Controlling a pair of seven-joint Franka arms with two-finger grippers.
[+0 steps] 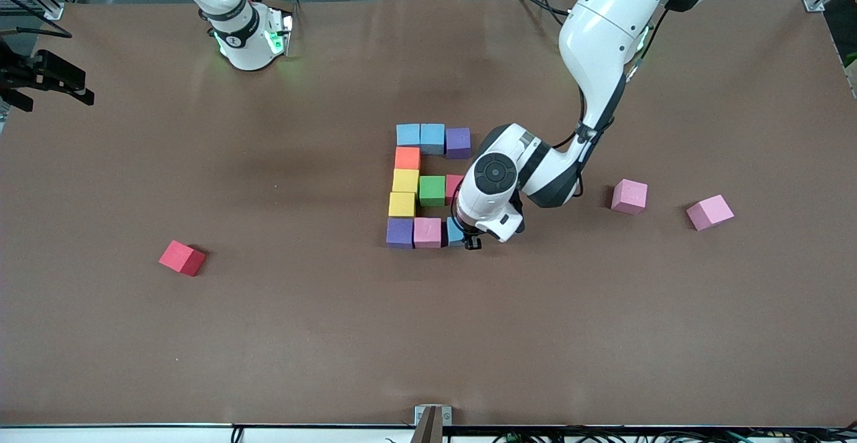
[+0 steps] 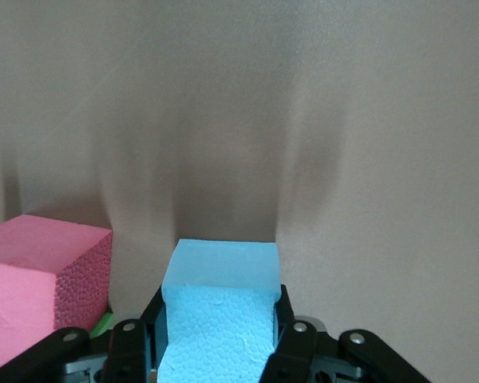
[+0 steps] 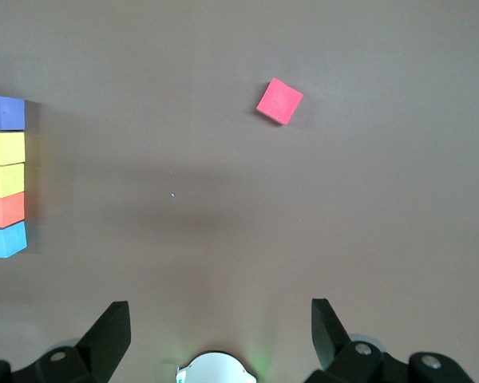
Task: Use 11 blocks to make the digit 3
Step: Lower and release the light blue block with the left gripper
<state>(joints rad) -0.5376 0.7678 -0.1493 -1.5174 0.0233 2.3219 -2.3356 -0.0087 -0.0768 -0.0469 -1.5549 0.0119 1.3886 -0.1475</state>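
A brown table [image 1: 268, 336] is shown from a high camera facing two white arms. Toward the right arm's end, a lone red block [image 1: 182, 257] lies tilted, well apart from the other cubes and nearer the camera than the figure; it is also seen in the right wrist view [image 3: 279, 101]. The right arm waits folded near its base; the right gripper [image 3: 220, 325] is held high over bare table with its jaws spread wide and nothing between them.

At the table's middle the partly built digit 3 [image 1: 428, 185] is laid out. Its farthest bar is formed by two blue blocks [image 1: 420, 135] and a purple block [image 1: 458, 142]. The column is made up of an orange block [image 1: 407, 158] and two yellow blocks [image 1: 404, 193]. A green block [image 1: 432, 190] and a partly hidden red cube [image 1: 453, 185] form the middle bar. The nearest bar holds a purple cube [image 1: 400, 232] and a pink block [image 1: 427, 232].

The left gripper [image 1: 473, 242] is lowered at the end of that nearest bar, its fingers [image 2: 295, 335] closed narrowly on a light blue block [image 2: 219, 319] just beside the pink one.

Toward the left arm's end, two loose pink blocks [image 1: 629, 196] [image 1: 710, 212] rest apart
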